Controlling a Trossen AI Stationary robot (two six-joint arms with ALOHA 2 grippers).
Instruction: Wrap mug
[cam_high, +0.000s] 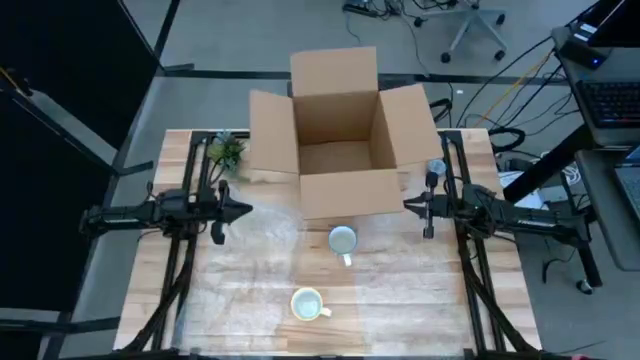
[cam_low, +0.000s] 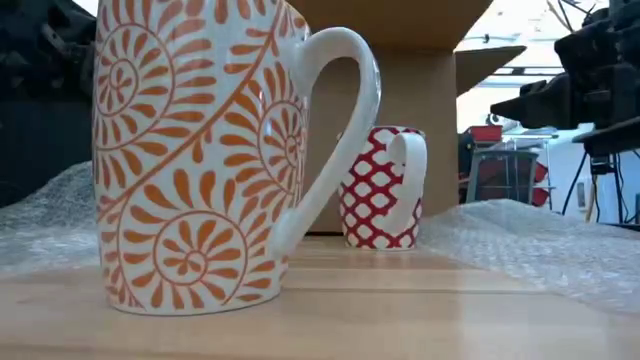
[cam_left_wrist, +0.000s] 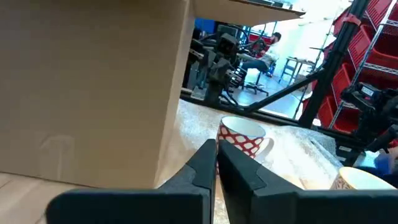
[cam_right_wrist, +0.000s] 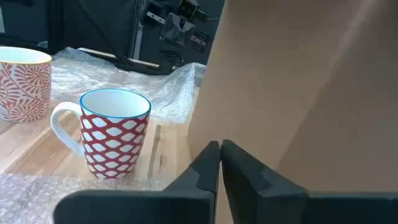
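The left gripper (cam_left_wrist: 216, 163) has its two dark fingers pressed together with nothing between them; it hangs over the left side of the table (cam_high: 400, 320), beside the cardboard box (cam_high: 340, 135), and its tips point toward the red lattice mug (cam_left_wrist: 244, 137). The right gripper (cam_right_wrist: 221, 163) is clenched in the same way — tip against tip, holding nothing; it waits over the right side of the table, close to the box's wall, facing that same mug.

The red lattice mug stands upright just in front of the box, near the table's middle, its handle turned toward the near edge; its inside is pale with a blue rim. The orange swirl mug (cam_low: 200, 150) stands upright closer to the near edge, well apart from the first — in the low view it fills the foreground, handle to the right.

Sheets of bubble wrap (cam_high: 262, 232) lie flat on the wood to either side of the mugs; neither mug is wrapped. The box sits open at the table's far side, flaps spread outward. A small green plant (cam_high: 228, 150) rests at the far left corner. A person (cam_left_wrist: 264, 53) sits in the room beyond.
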